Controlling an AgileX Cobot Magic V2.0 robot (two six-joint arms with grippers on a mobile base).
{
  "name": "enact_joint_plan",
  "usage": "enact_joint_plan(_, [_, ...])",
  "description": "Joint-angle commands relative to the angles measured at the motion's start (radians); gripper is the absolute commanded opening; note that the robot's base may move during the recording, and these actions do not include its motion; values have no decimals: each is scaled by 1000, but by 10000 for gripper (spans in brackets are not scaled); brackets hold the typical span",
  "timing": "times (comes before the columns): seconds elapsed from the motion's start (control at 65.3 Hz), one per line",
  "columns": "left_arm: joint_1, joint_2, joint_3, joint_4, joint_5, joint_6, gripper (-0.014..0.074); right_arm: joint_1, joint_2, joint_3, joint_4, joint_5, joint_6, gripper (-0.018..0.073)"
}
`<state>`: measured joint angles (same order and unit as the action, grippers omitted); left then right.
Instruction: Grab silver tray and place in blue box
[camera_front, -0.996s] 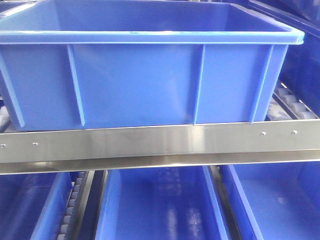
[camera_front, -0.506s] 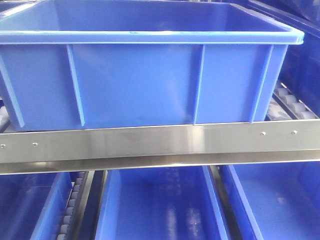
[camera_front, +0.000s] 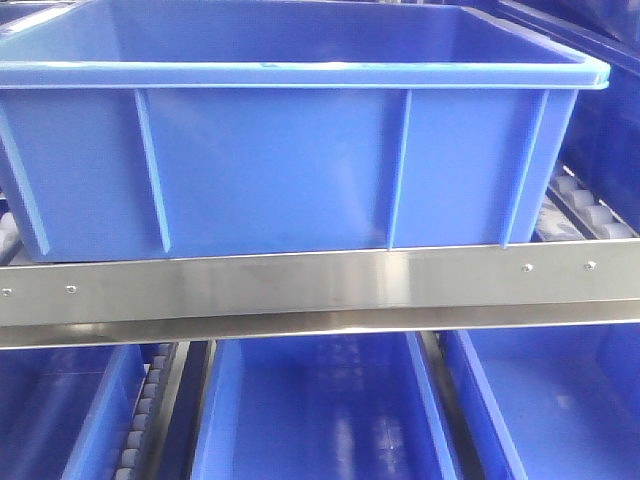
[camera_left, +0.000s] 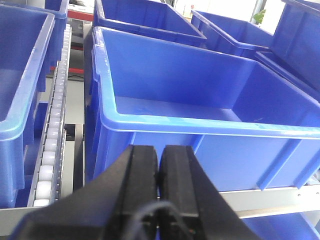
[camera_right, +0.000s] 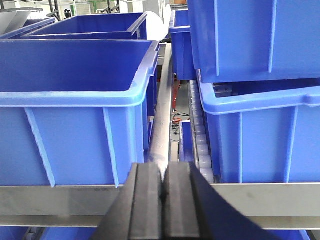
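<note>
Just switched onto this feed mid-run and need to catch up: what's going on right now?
Nothing is being handled at the moment. The left gripper and the right gripper are both shut and hold nothing, each pointing at the rack from in front. The blue box sits on the upper level behind a steel rail, and the part of its inside that shows looks bare. More blue crates fill the level below and the sides. The silver tray is not in any view, so the pickup has not begun.
</note>
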<state>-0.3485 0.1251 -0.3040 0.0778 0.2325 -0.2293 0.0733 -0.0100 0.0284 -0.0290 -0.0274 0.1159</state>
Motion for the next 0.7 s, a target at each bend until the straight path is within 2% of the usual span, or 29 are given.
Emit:
enact_joint_plan(0.0, [-7,11,-27,2,-84,-1,-6,-5,-21,-19,8,-98,-21,57])
enact_joint_plan(0.644, [-7,11,-23,2,-84,-1,-6,-5,-21,-19,8,-98,-20,57])
enact_joint_plan(0.69, [-4,11,-14,-19,-89,-1,-6,-5,-21,-19,8,-98,-20,57])
